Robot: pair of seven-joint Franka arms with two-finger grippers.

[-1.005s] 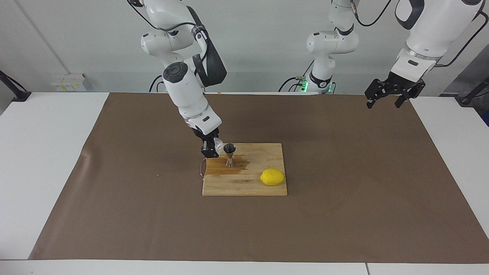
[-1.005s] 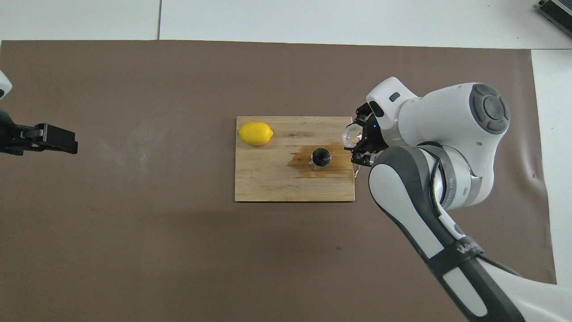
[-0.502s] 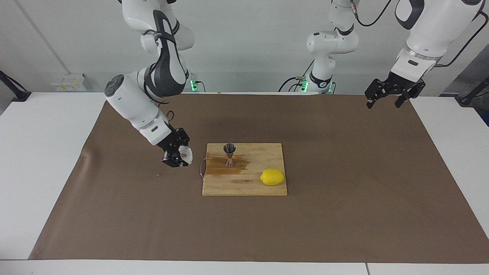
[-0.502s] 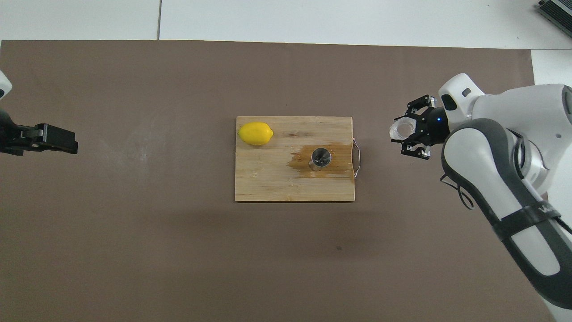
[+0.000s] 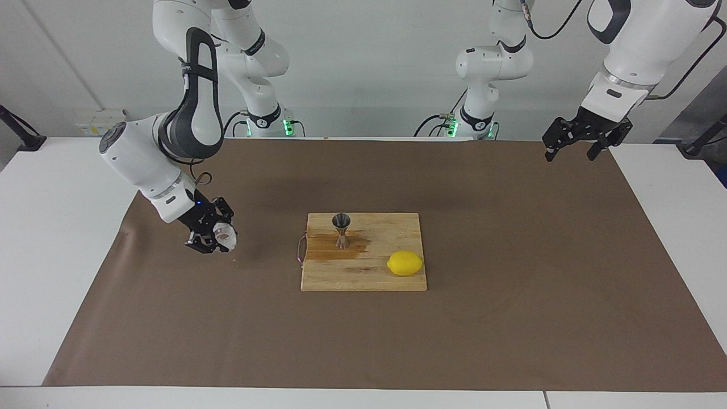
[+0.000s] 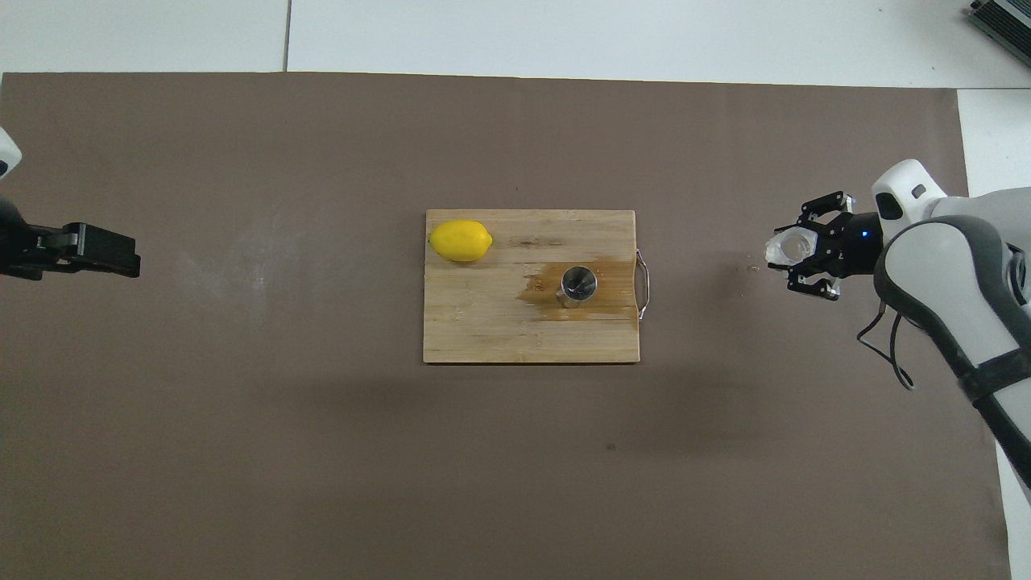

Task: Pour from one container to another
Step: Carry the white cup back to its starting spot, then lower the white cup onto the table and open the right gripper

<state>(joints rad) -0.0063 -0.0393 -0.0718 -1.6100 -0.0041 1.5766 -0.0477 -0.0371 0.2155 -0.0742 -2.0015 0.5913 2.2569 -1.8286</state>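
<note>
My right gripper (image 5: 218,237) (image 6: 785,256) is shut on the small clear bumpy glass cup (image 5: 225,233) (image 6: 787,247), low over the brown mat toward the right arm's end of the table, well off the board. The steel jigger (image 5: 341,230) (image 6: 577,286) stands upright on the wooden cutting board (image 5: 369,278) (image 6: 483,322), in a dark wet stain. My left gripper (image 5: 573,149) (image 6: 121,254) waits open and empty, raised over the mat's edge at the left arm's end.
A yellow lemon (image 5: 405,263) (image 6: 460,240) lies on the board's corner toward the left arm's end. The board has a thin wire handle (image 5: 300,250) (image 6: 642,274) on the edge facing the right arm. A brown mat (image 5: 511,318) covers the white table.
My right gripper has carried the glass cup away from beside the jigger, off the board and out over the mat toward the right arm's end. The left arm has stayed still.
</note>
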